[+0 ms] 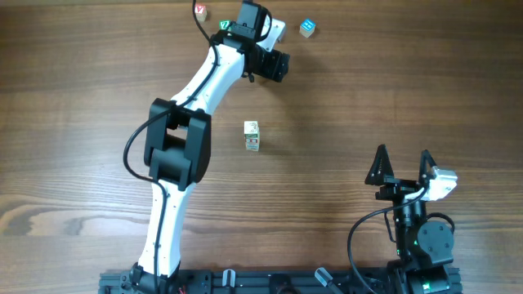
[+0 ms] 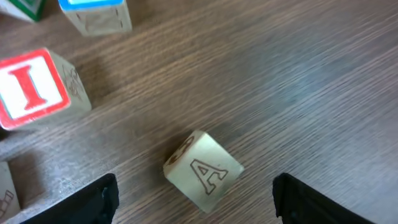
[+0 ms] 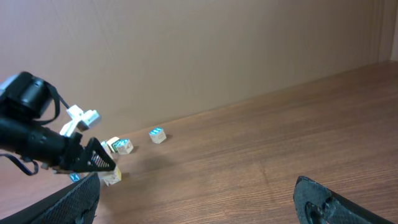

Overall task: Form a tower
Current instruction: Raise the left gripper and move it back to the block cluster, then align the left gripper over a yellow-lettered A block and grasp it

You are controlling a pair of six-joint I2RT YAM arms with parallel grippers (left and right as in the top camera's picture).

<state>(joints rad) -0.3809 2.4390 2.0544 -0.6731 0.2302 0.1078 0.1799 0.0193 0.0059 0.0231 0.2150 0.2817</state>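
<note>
Wooden tower (pale, square-edged), grainy table.

The left arm has white links joined by blocky black housings, and a thin black cable loops alongside it well behind the jaws. The right arm is mostly black. A white block sits just behind its pointed black jaws, and a small green light glows further back.
</note>
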